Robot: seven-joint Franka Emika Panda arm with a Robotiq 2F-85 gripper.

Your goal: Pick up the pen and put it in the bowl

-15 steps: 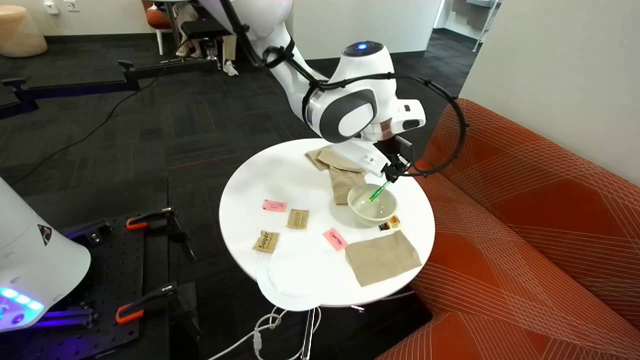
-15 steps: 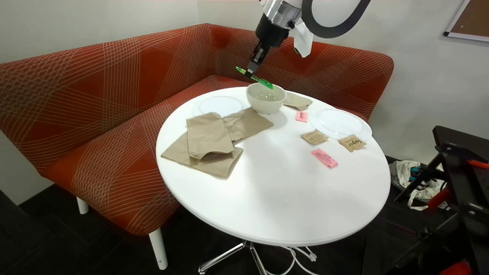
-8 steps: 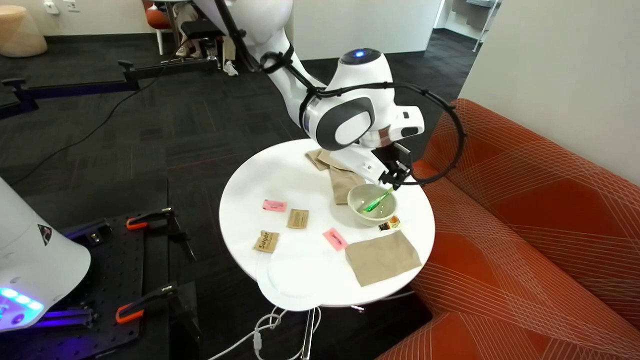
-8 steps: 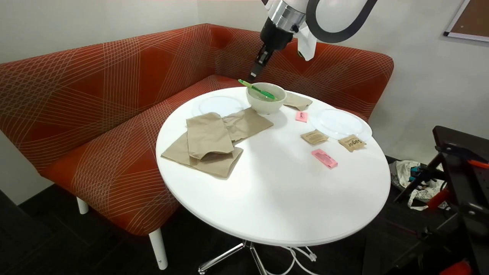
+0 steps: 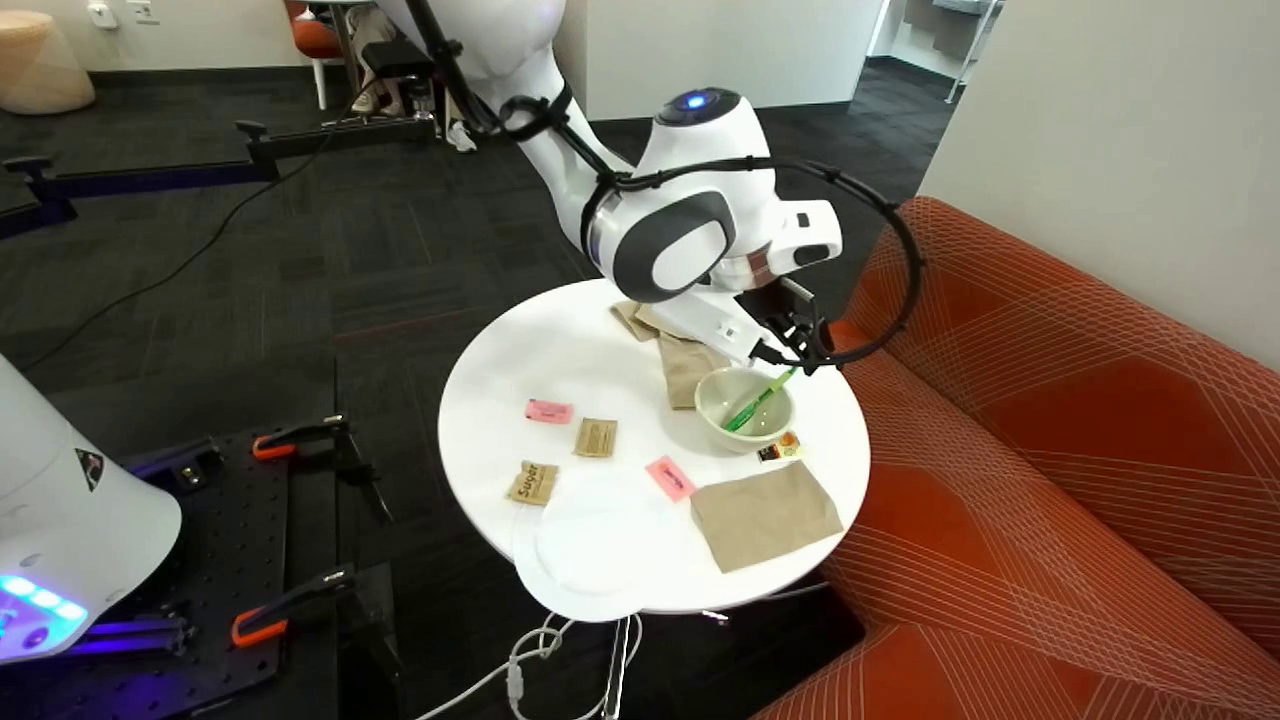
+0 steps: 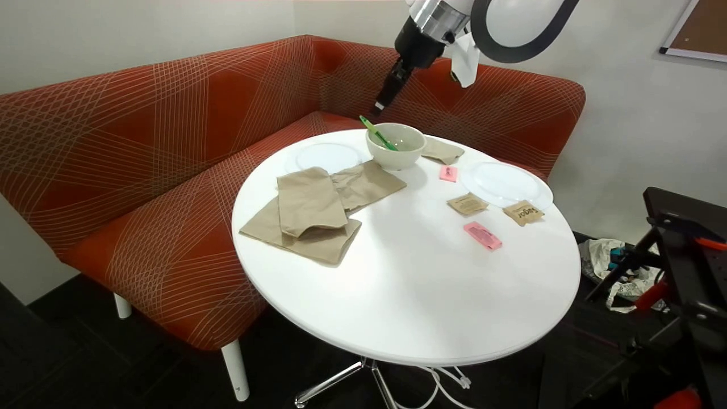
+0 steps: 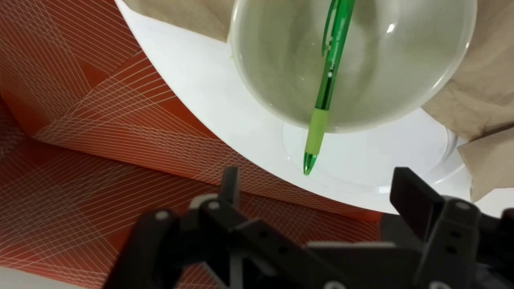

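The green pen (image 7: 331, 76) leans inside the off-white bowl (image 7: 385, 80), its lime grip crossing the rim so the tip sticks out past the edge. Both exterior views agree: the pen (image 6: 381, 136) slants from the bottom of the bowl (image 6: 392, 160) up over one side. My gripper (image 7: 316, 176) is open in the wrist view, its black fingers wide apart with nothing held between them. In an exterior view the gripper (image 6: 377, 108) hovers just above the pen's raised end, with a small gap between them.
Tan napkins (image 6: 312, 204) lie beside the bowl, and another napkin (image 5: 768, 515) is on its far side. Clear plates (image 6: 502, 184), sugar packets (image 6: 523, 212) and pink packets (image 6: 483, 236) are spread over the round white table (image 6: 431, 295). A red bench (image 5: 930, 480) borders the table.
A second ago my gripper held the pen above the bowl. The pen has since come down into the bowl and been let go; the jaws opened and the arm drew back slightly.
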